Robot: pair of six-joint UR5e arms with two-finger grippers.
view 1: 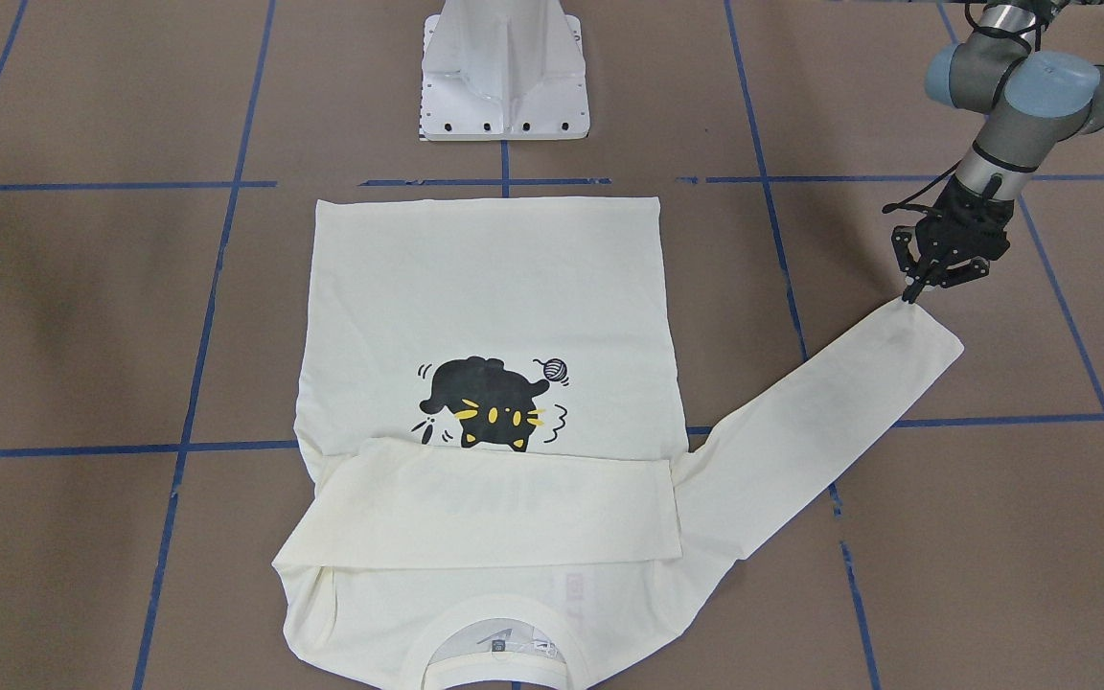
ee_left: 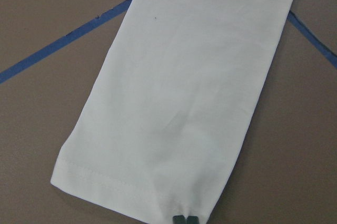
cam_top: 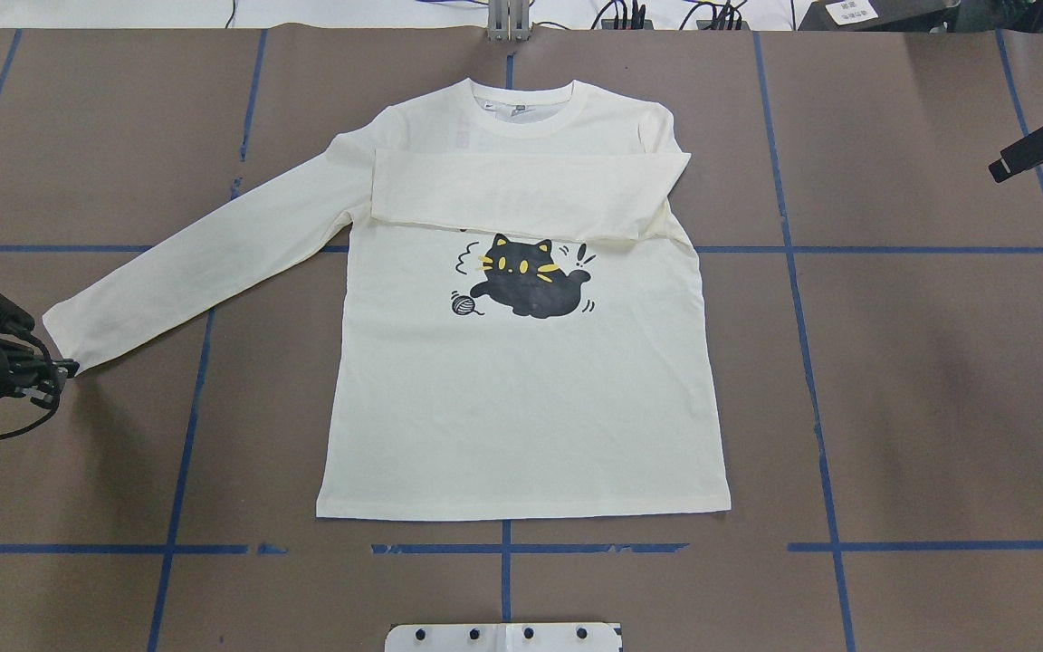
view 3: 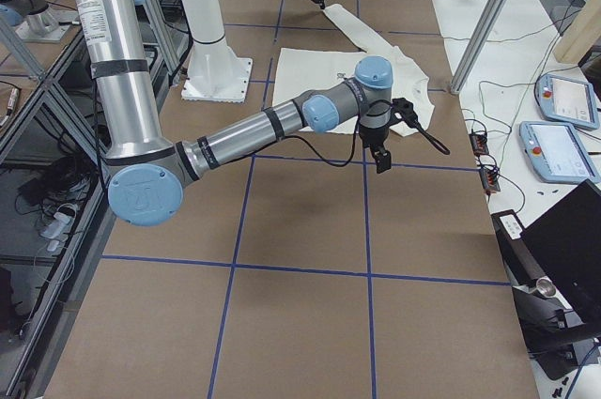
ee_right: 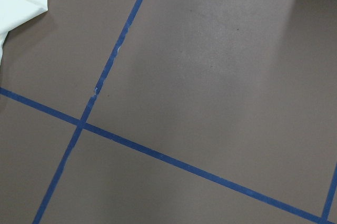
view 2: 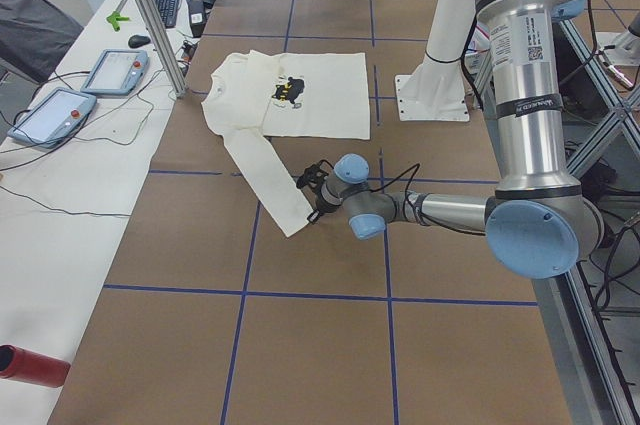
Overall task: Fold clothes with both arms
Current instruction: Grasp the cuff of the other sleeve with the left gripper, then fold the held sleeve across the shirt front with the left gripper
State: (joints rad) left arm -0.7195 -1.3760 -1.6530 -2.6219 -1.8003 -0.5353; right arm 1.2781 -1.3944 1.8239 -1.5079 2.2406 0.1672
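Note:
The cream long-sleeved shirt point(cam_top: 521, 407) lies flat with its black cat print point(cam_top: 531, 285) facing up and its collar at the far edge. One sleeve point(cam_top: 521, 195) is folded across the chest. The other sleeve point(cam_top: 196, 263) stretches out toward my left side. My left gripper point(cam_top: 64, 369) sits low at that sleeve's cuff point(ee_left: 131, 182). Its fingertips point(ee_left: 180, 219) are pressed together on the cuff's corner. My right gripper point(cam_top: 1042, 145) hovers off to the right, away from the shirt, with nothing in it. No fingertips meet in its wrist view.
The white pedestal base point(view 1: 504, 77) stands on my side of the hem. Blue tape lines point(cam_top: 503, 548) grid the brown table. Two tablets point(view 2: 115, 70) and a red bottle point(view 2: 30, 365) lie on a side bench past the table's far edge.

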